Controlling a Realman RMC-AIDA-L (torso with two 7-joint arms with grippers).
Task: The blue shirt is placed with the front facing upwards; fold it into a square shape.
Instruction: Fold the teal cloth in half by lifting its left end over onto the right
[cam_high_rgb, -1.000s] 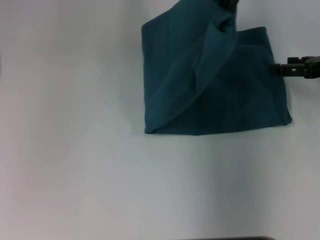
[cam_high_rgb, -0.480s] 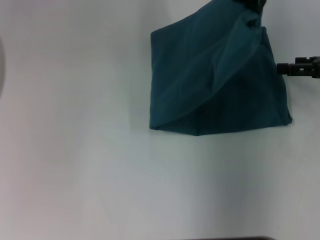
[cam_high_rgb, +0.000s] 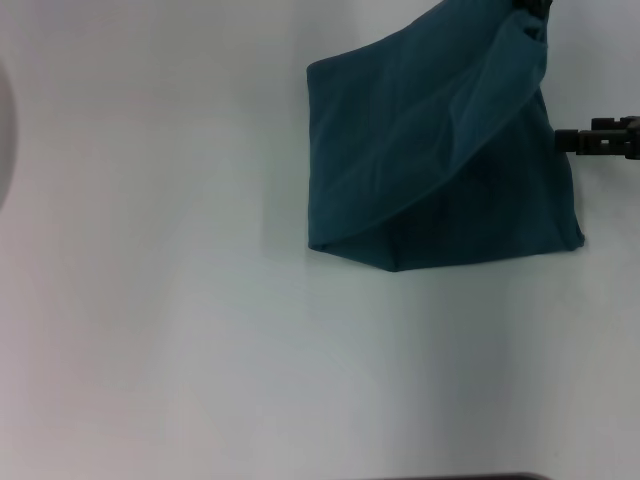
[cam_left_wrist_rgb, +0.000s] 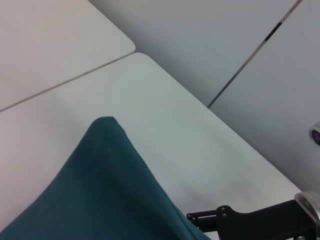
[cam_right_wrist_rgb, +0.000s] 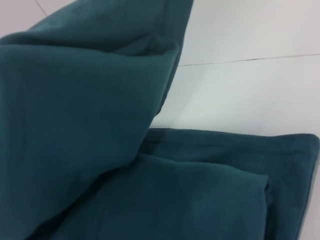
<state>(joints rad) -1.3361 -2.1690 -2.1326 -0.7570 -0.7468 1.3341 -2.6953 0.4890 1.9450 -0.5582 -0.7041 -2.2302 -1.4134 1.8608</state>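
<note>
The left gripper (cam_high_rgb: 535, 8), apparently clamped on the blue shirt (cam_high_rgb: 430, 140), has carried its left half further rightward over the desk (cam_high_rgb: 150, 300); right gripper's (cam_high_rgb: 562, 140) fingers unclear.

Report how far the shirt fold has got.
Done: the blue shirt is already partly folded on the table. In hand: one layer is lifted toward the right side, its top leaving the head view. The right gripper sits at the shirt's right edge. Left: laying that layer flat.
</note>
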